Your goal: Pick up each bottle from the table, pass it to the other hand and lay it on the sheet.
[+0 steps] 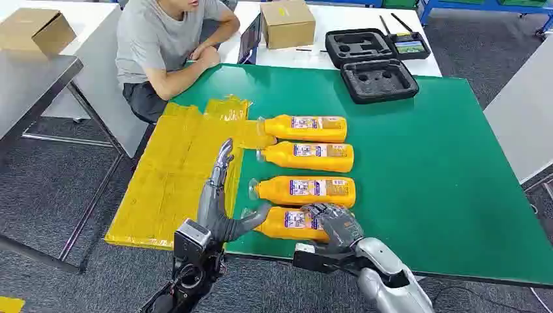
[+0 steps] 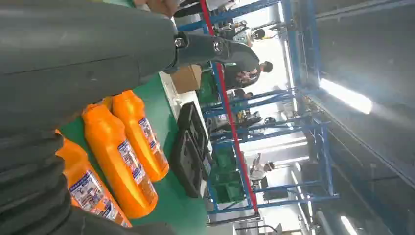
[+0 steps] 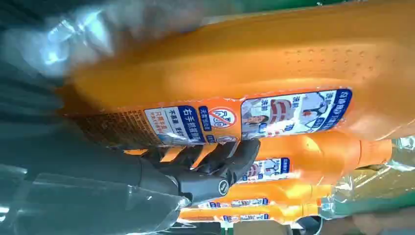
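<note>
While four orange bottles lie in a row on the green table (image 1: pixel 430 176), the scene reads as follows.

Right hand: the right hand (image 1: pixel 336 225) is wrapped over the nearest bottle (image 1: pixel 290 223), its dark fingers (image 3: pixel 230 156) curled round the labelled body in the right wrist view.
Nearest bottle: it lies on its side at the table's front edge, cap pointing toward the yellow sheet (image 1: pixel 173 176).
Left hand: the left hand (image 1: pixel 222 202) holds nothing; its fingers are straight and raised, the thumb stretched toward the cap end of the nearest bottle.
Other bottles: the second bottle (image 1: pixel 305 190), third bottle (image 1: pixel 308 156) and far bottle (image 1: pixel 305 128) lie parallel, close behind the nearest one, the far bottle's cap resting on the sheet's edge.
Sheet: crinkled, covering the table's left side, with no bottle fully on it.
Person: a person (image 1: pixel 166 49) in a grey shirt sits at the far left corner, arms on the table.
Beyond: two black foam cases (image 1: pixel 378 79) and a cardboard box (image 1: pixel 287 23).
</note>
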`<state>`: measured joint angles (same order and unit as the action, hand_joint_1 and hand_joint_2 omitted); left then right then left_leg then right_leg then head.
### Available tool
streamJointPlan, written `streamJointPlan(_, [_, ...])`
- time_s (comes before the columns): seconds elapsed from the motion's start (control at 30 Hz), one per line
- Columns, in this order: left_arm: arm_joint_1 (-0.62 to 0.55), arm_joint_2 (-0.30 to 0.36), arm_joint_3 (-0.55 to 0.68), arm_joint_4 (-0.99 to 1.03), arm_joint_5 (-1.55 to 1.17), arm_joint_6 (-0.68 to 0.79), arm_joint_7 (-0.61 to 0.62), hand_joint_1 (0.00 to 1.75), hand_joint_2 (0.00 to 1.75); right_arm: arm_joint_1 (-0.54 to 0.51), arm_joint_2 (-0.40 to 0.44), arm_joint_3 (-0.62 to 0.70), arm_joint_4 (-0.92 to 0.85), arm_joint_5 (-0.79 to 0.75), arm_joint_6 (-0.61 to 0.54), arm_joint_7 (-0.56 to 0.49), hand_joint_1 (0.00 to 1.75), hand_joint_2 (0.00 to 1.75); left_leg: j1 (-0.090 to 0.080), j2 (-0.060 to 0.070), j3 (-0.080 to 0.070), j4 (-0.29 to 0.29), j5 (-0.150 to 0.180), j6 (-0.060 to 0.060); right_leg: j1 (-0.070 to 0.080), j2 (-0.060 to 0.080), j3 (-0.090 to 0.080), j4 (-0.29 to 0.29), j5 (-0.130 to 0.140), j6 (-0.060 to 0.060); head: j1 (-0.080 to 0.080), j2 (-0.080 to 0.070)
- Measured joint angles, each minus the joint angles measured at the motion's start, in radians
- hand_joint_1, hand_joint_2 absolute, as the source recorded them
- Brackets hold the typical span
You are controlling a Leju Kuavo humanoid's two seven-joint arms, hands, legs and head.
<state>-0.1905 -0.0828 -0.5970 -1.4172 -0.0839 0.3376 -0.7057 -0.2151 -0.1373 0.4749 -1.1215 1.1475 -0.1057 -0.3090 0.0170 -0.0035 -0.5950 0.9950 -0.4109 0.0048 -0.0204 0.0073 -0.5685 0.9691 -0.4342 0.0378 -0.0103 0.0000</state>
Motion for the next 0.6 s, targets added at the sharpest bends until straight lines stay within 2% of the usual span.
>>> streamJointPlan(0.23, [0.000,-0.005,0.000,0.000,0.000,-0.001,0.000,0.00,1.75,0.001,0.000,0.001,0.000,-0.007,0.000,-0.006,1.75,1.75,0.000,0.000,0.000,0.000,0.000,0.000,0.000,0.000,0.000,0.000,0.000,0.000,0.000,0.000])
streamJointPlan(0.5, [-0.001,-0.008,0.000,-0.001,0.000,0.005,0.000,0.00,1.75,0.010,-0.001,-0.021,0.000,-0.177,0.003,-0.136,1.75,1.75,0.000,0.001,0.000,0.000,-0.001,-0.001,0.000,0.002,0.000,0.000,0.000,0.000,0.000,0.000])
streamJointPlan(0.6, [-0.002,-0.008,0.000,-0.001,0.000,0.010,0.000,0.00,1.75,0.010,0.000,-0.026,0.000,-0.187,0.000,-0.146,1.75,1.75,0.000,0.001,0.000,0.000,-0.001,-0.001,0.000,0.002,0.000,0.000,0.000,0.000,0.000,0.000])
